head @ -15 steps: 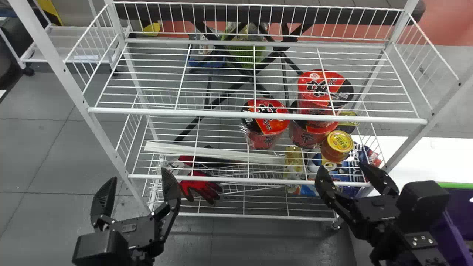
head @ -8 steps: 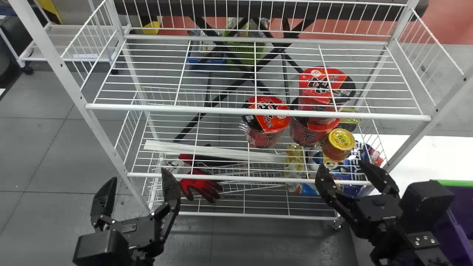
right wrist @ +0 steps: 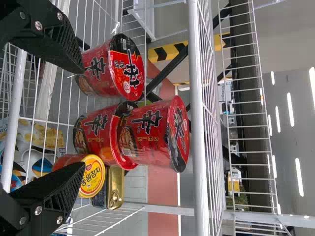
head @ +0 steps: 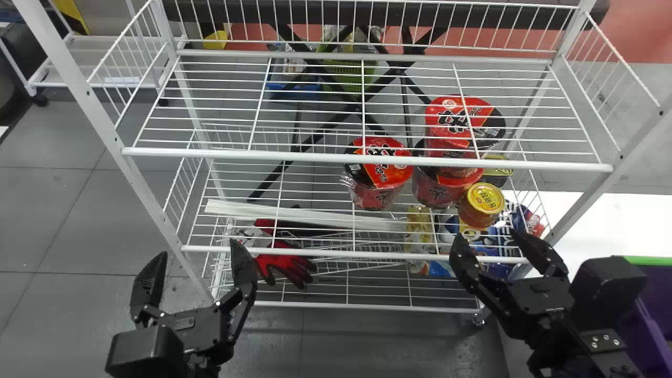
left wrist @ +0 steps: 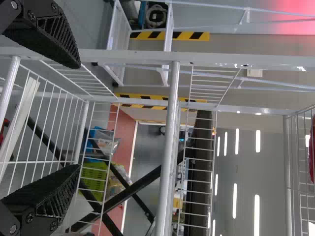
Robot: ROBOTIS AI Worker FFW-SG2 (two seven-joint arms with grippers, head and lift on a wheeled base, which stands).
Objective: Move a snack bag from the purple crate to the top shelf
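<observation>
My left gripper (head: pixel 196 249) and right gripper (head: pixel 488 235) are wide open, empty. Maybe that's for grabbing from the purple crate (head: pixel 649 336).

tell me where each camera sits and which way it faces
Head view: on the head, forward and down at the white wire rack; black two-fingered left gripper and right gripper show.
Left wrist view: on that wrist, through the rack toward a green plastic basket; left gripper shows.
Right wrist view: on that wrist, at round red cups; right gripper shows.
Head and right wrist views share the cups.
</observation>
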